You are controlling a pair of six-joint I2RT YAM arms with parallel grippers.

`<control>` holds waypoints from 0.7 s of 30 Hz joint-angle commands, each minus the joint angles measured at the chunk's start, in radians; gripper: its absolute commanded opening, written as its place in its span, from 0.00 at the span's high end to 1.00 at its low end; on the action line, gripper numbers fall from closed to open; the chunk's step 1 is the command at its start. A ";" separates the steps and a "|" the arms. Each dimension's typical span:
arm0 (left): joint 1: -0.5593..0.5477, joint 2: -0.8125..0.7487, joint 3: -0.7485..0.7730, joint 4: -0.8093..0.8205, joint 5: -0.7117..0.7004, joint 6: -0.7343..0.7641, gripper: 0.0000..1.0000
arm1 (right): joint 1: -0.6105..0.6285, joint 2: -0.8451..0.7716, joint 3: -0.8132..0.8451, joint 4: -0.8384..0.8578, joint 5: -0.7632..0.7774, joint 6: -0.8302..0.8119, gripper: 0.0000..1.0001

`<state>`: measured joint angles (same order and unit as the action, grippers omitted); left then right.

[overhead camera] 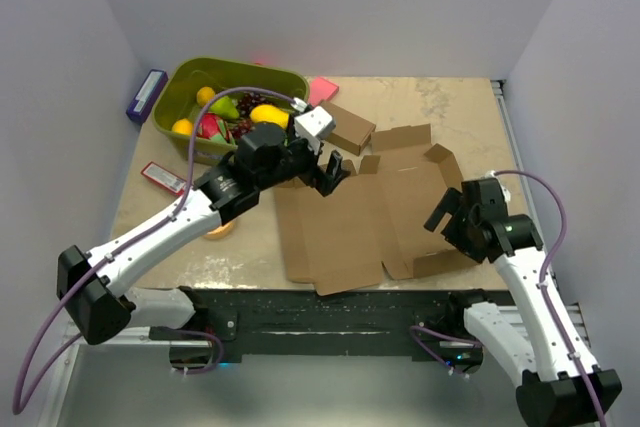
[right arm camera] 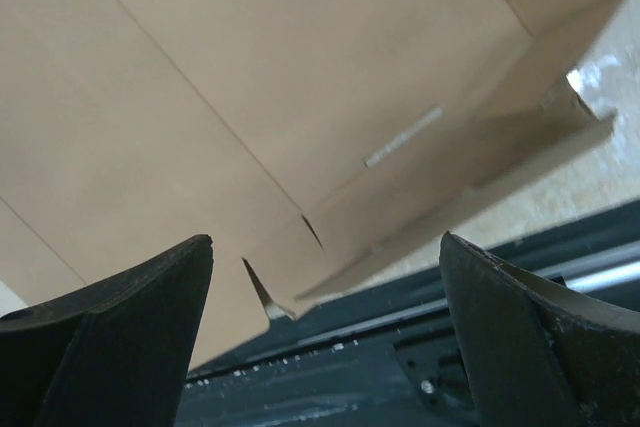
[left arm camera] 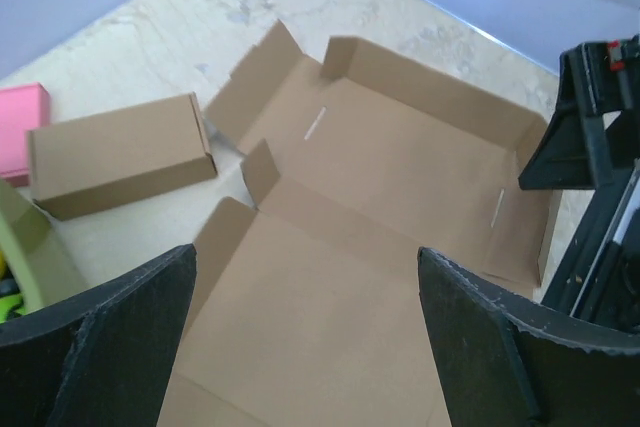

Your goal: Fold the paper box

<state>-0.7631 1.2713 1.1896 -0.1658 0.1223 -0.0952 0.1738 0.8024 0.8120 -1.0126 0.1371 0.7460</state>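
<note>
The box (overhead camera: 370, 212) lay almost flat on the desk (overhead camera: 450, 107), in the middle between the two arms, and only some of its flaps were raised steeply. The left tool (overhead camera: 330, 172) hovered over its far left corner, the jaws wide apart and holding nothing. The right tool (overhead camera: 447, 209) stood at the right edge of the sheet, also fully open and empty. A small box (overhead camera: 345, 127) and a green bin (overhead camera: 235, 67) were beyond, near the far flaps. The folding seemed to be at its beginning, because most of the sheet still lay flat. The next move probably called for one tool to lift a side flap along its crease, while the other pressed the base so the sheet did not slide.
</note>
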 commanded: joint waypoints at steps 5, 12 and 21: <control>-0.030 -0.029 -0.127 0.052 -0.053 0.026 0.04 | -0.002 0.086 0.053 -0.201 -0.001 0.081 0.01; -0.033 -0.084 -0.154 0.058 -0.090 0.029 0.04 | -0.002 0.165 -0.014 -0.094 -0.051 0.188 0.03; -0.033 -0.119 -0.173 0.071 -0.099 0.025 0.03 | -0.002 0.239 -0.097 -0.035 -0.018 0.245 0.05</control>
<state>-0.7910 1.1694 1.0237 -0.1356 0.0395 -0.0845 0.1738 1.0241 0.7174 -1.0843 0.1093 0.9447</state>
